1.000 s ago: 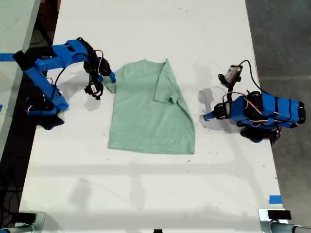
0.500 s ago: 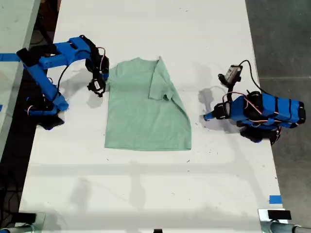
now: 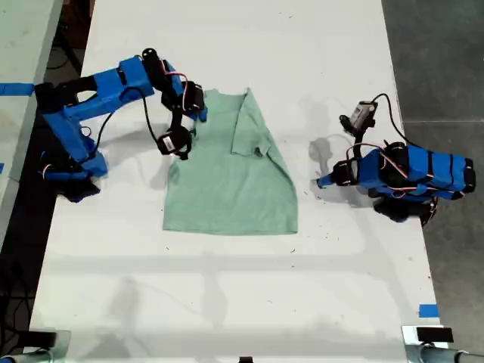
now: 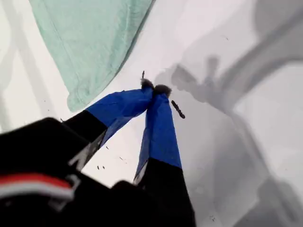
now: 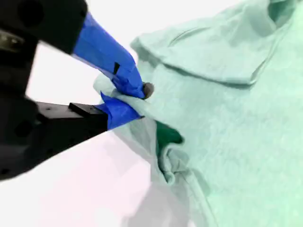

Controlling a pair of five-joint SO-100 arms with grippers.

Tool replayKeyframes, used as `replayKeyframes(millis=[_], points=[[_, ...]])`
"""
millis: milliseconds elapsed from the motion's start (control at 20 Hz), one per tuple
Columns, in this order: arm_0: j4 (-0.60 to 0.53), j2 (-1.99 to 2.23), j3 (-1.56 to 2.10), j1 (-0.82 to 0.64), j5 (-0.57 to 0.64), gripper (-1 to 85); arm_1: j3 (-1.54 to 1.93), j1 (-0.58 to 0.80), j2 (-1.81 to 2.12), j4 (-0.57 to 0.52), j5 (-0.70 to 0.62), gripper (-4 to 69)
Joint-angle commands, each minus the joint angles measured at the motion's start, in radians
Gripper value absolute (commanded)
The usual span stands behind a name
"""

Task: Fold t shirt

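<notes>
A plain pale mint-green is shown by the t shirt (image 3: 227,174), with no print. Both arms are coloured bright blue with black parts. Blue is seen on the fingers of my first gripper (image 4: 154,90) and my second gripper (image 5: 135,99). The table (image 3: 227,302) is white, with a blue tape mark (image 3: 428,310) near the exterior view's right edge.

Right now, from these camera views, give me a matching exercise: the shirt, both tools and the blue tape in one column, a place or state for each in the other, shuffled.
Column one:
1. shirt
2. my first tool
3. my second tool
4. blue tape

Column two:
A. shut on a bunched edge of cloth
B. shut on nothing, beside the shirt
C. stuck on the table near the exterior view's lower right corner
D. lying between the arms, one sleeve folded in

Pairs: 1-D, 2-B, 3-A, 4-C
</notes>
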Motion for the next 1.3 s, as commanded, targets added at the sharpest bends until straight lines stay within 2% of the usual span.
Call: replayKeyframes(millis=[0,50,150,200,250,300,400,600,650,700,850,950,1000,1050,1100,1150,1250], points=[[-0.006,-0.222,-0.29,0.08,-0.048,13.1,0.038,-0.005,0.014,-0.003,-0.005,0.5],[0.0,-0.313,-0.39,0.1,-0.066,21.2,0.037,-0.005,0.014,-0.003,-0.006,0.5],[-0.003,-0.394,-0.476,0.114,-0.084,27.0,0.037,-0.006,0.014,-0.003,-0.009,0.5],[0.0,-0.379,-0.476,0.109,-0.08,27.3,0.037,-0.006,0.014,-0.003,-0.009,0.5],[0.023,-0.331,-0.476,0.101,-0.071,19.3,0.037,-0.008,0.014,-0.003,-0.011,0.5],[0.077,-0.258,-0.469,0.084,-0.091,0.1,0.037,-0.008,0.014,-0.003,-0.012,0.5],[0.17,-0.034,-0.439,0.046,-0.103,0.0,0.037,-0.008,0.014,-0.003,-0.012,0.5],[0.187,0.597,-0.202,0.063,-0.152,0.0,0.037,-0.008,0.014,-0.003,-0.012,0.5],[0.135,0.782,-0.029,0.1,-0.187,0.0,0.037,-0.008,0.014,-0.003,-0.012,0.5],[0.025,0.977,0.204,0.167,-0.225,0.0,0.037,-0.008,0.014,-0.003,-0.012,0.5],[-0.399,1.497,0.997,0.371,-0.333,0.0,0.037,-0.005,0.014,-0.003,-0.009,0.5],[-0.543,1.681,1.358,0.377,-0.341,0.0,0.037,-0.005,0.014,-0.003,-0.005,0.5],[-0.583,1.778,1.5,0.374,-0.33,0.0,0.037,-0.005,0.014,-0.003,-0.003,0.5],[-0.574,1.896,1.614,0.36,-0.304,0.0,0.037,-0.003,0.014,-0.003,-0.003,0.5],[-0.503,2.043,1.727,0.341,-0.291,0.0,0.037,-0.002,0.014,-0.003,-0.005,0.5],[-0.482,2.02,1.786,0.313,-0.302,0.0,0.038,-0.002,0.014,-0.002,-0.003,0.5],[-0.489,2.037,1.807,0.365,-0.298,0.0,0.038,-0.005,0.014,0.0,0.003,0.5]])
